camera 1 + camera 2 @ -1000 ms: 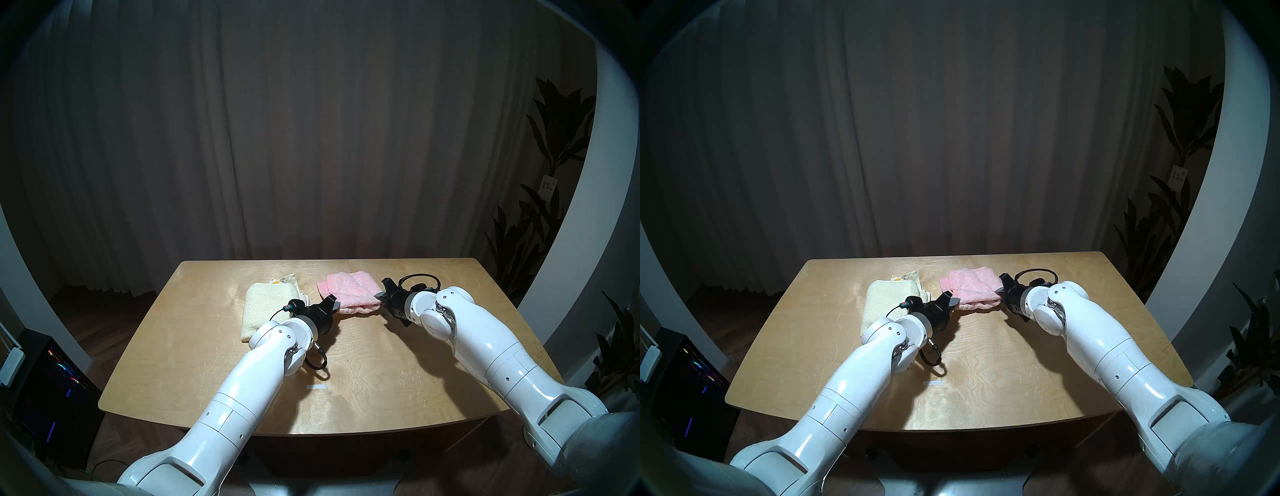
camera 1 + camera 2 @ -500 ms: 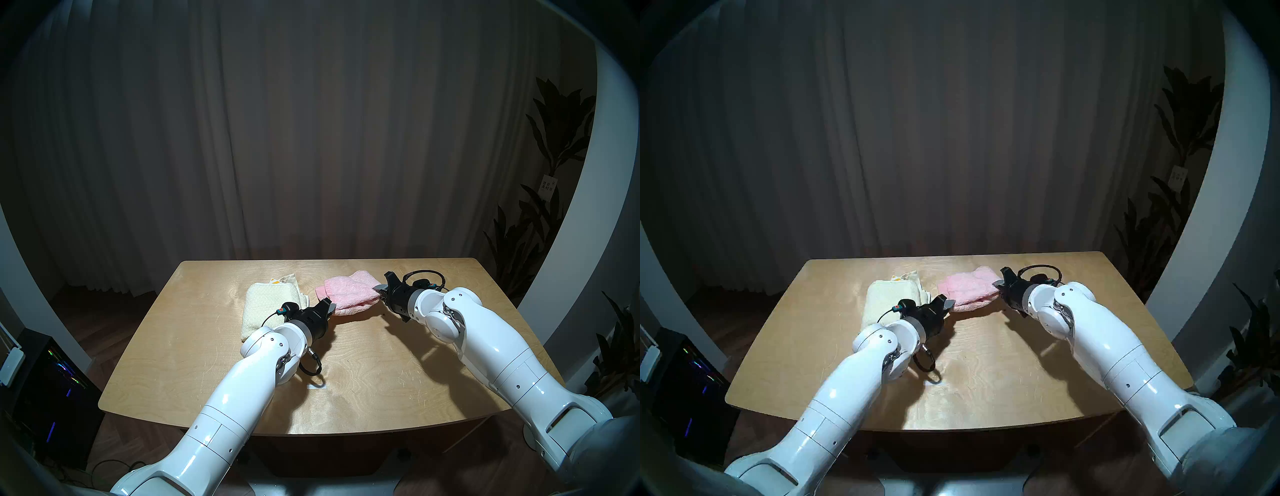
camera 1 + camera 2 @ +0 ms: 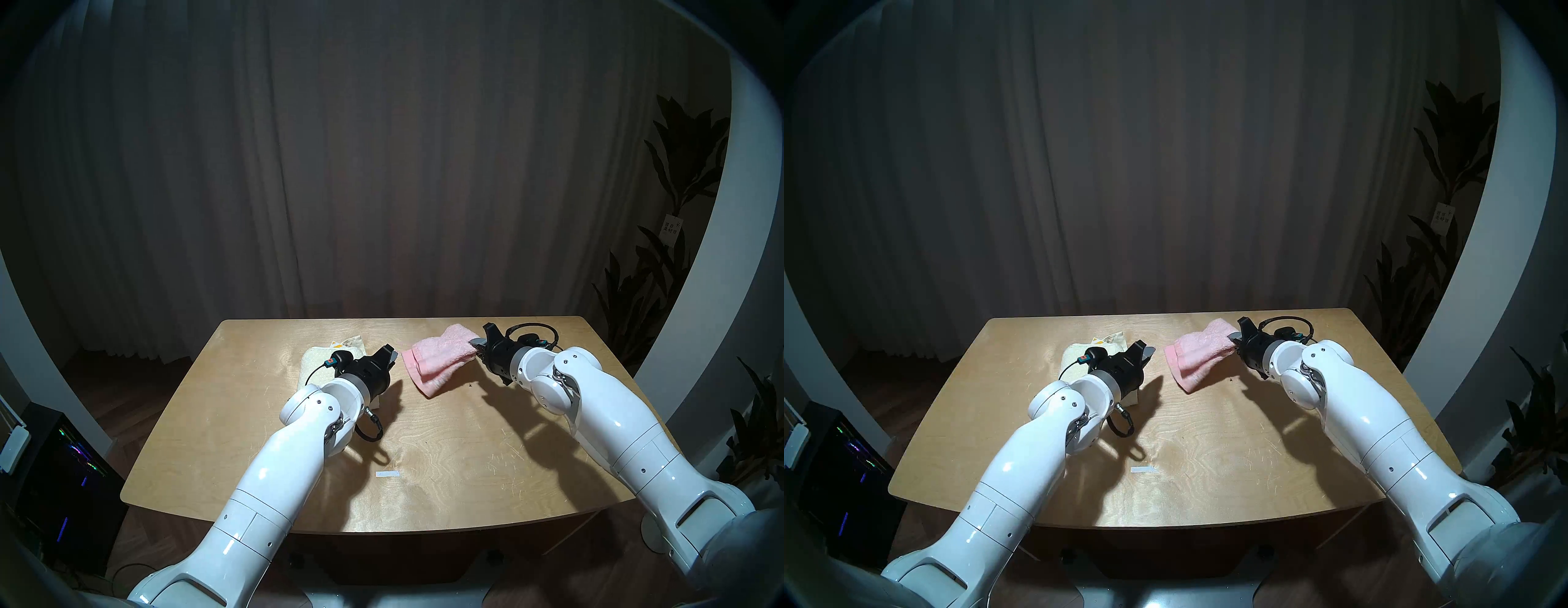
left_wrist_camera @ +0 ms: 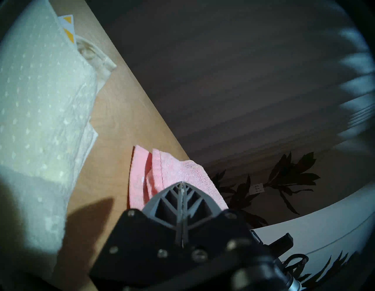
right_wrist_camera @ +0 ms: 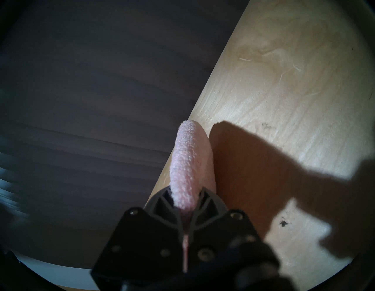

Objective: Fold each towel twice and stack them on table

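Pink terry towel (image 3: 437,358) is clamped at one end in the right gripper (image 3: 475,343), its free end drooping to the light plywood surface (image 3: 445,446). Left gripper (image 3: 392,353), fingers pressed together and empty, hovers above the folded cream-yellow dotted towel (image 3: 314,361).

I see the left gripper (image 3: 392,353) now off the pink towel (image 3: 437,361), up and left over the cream towel (image 3: 316,361). Right gripper (image 3: 478,343) is higher, lifting its end; towel hangs slanted.
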